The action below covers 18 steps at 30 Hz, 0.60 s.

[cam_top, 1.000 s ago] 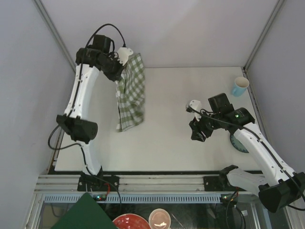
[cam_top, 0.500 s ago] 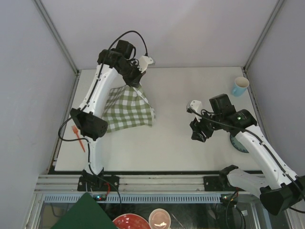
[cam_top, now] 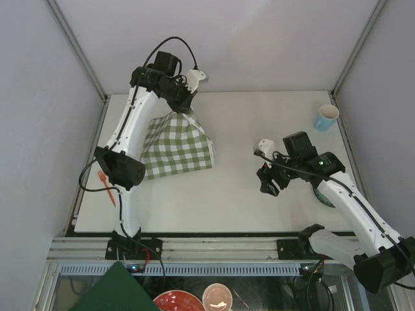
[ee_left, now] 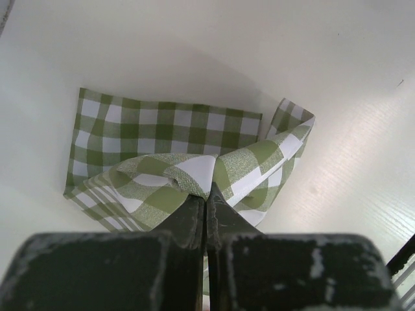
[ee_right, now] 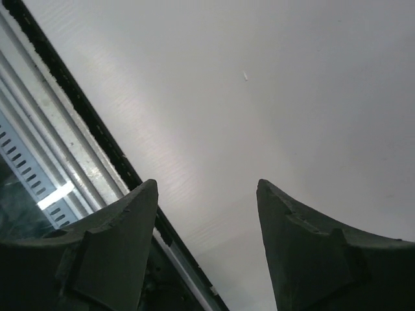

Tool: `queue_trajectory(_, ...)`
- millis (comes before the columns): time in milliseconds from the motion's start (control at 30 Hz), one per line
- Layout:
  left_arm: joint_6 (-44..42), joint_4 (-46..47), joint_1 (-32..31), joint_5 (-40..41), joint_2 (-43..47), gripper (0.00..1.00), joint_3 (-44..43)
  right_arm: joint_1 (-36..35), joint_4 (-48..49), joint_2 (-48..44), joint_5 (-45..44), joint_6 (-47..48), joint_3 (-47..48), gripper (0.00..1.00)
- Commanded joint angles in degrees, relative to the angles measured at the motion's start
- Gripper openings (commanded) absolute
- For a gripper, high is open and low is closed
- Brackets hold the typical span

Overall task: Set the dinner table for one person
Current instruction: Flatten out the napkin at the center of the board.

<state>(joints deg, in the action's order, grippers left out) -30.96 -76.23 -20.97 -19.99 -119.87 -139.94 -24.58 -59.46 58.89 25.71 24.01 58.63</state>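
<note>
The setting is barely begun. The left gripper is clamped shut on one pinched corner of the green-and-white checked cloth, holding that corner lifted. The rest of the cloth drapes down from its fingertips and lies half spread on the dinner table, just below and nearward of the gripper. In the left wrist view one edge is folded over on itself, so the cloth is not yet flat.

The right gripper hangs over bare tabletop with its jaws apart and nothing between them.

Nothing else seems to be placed. A blue cup stands well beyond the right gripper, off to its right at the far corner. A teal dish — probably the plate, though the forearm hides most of it — lies to the gripper's right. An orange utensil lies far back from the left gripper, by that arm's elbow.

Left to do, I judge: flatten the cloth, then bring over plate, cup and utensil.
</note>
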Motion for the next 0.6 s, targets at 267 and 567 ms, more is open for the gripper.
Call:
queue_trajectory(267, 2.67, 3.32, 1.67, -4.86, 4.87, 0.00, 0.04, -2.01, 30.13, 12.57, -10.19, -4.28, 5.27, 0.73)
queue_trajectory(567, 4.50, 4.69, 2.75, -5.02, 7.58, 0.00, 1.09, -6.66, 34.25, 40.17, -5.56, -4.28, 28.57, 0.75)
